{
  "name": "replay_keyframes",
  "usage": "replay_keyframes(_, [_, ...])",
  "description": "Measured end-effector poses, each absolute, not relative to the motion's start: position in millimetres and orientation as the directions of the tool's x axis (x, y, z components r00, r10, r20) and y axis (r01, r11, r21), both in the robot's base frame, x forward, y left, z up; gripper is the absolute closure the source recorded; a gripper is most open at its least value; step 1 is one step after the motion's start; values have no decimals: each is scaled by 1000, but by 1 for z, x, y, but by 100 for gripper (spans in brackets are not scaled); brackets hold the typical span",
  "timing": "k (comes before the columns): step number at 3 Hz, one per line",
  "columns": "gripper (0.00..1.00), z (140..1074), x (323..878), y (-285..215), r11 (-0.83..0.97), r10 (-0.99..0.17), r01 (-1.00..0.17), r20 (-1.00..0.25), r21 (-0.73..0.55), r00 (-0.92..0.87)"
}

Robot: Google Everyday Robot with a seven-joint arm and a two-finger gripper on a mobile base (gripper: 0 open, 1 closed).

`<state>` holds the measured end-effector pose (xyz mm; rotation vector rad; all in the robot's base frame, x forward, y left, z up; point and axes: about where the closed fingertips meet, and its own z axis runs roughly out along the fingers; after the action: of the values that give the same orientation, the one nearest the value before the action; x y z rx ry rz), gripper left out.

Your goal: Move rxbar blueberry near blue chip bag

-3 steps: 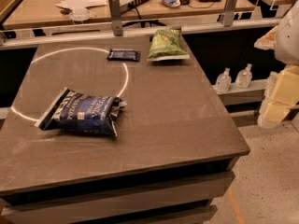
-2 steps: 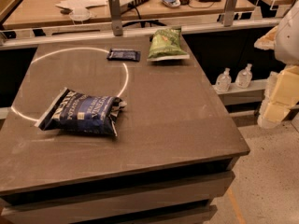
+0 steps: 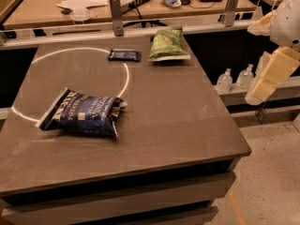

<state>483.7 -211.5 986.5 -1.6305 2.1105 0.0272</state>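
The rxbar blueberry (image 3: 124, 55) is a small flat dark navy bar lying at the far side of the table, just left of a green chip bag. The blue chip bag (image 3: 83, 113) is large and crinkled with white lettering, and lies on the near left part of the table, well apart from the bar. My gripper (image 3: 262, 88) hangs with the cream-coloured arm at the right edge of the view, off the table's right side and above the floor, far from both objects and holding nothing that I can see.
The green chip bag (image 3: 168, 43) lies at the far middle of the dark table (image 3: 187, 125). A bright ring of light (image 3: 127, 76) marks the tabletop. Two metal posts (image 3: 115, 14) stand behind it. Bottles (image 3: 234, 78) sit on a low shelf to the right.
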Motion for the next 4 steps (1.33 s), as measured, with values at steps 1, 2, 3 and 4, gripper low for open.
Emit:
replay_keyframes(1, [0, 986, 531, -207, 294, -879, -916, -454, -272, -147])
replay_keyframes(2, [0, 962, 575, -195, 318, -845, -915, -512, -247, -155])
replay_keyframes(3, [0, 962, 575, -195, 318, -845, -915, -512, -247, -155])
replay_keyframes(4, [0, 961, 583, -177, 319, -792, -921, -596, -222, -131])
